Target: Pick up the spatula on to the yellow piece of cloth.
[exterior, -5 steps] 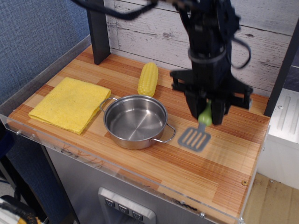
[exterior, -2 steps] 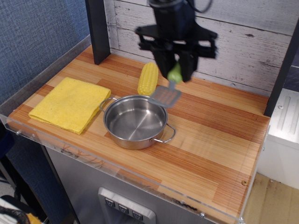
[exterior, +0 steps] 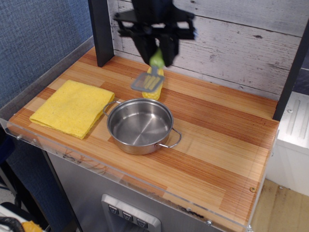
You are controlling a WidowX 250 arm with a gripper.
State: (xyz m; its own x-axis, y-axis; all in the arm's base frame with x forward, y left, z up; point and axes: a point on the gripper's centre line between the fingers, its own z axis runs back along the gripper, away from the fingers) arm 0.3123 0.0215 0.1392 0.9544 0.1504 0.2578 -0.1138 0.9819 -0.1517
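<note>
My gripper [exterior: 157,57] is shut on the light-green handle of the spatula [exterior: 147,80] and holds it in the air. The grey slotted blade hangs down and to the left, in front of the corn cob and above the far rim of the pot. The yellow piece of cloth [exterior: 71,107] lies flat and folded at the left front of the table, well to the left of and below the gripper. Nothing lies on the cloth.
A steel pot [exterior: 140,125] with two handles stands right of the cloth. A yellow corn cob [exterior: 155,90] lies behind the pot, mostly hidden by the blade. A dark post [exterior: 100,31] stands at the back left. A clear plastic rim [exterior: 120,181] edges the table front.
My gripper has carried the spatula up off the table at the right and leftward across the back of the pot, to above the corn cob.
</note>
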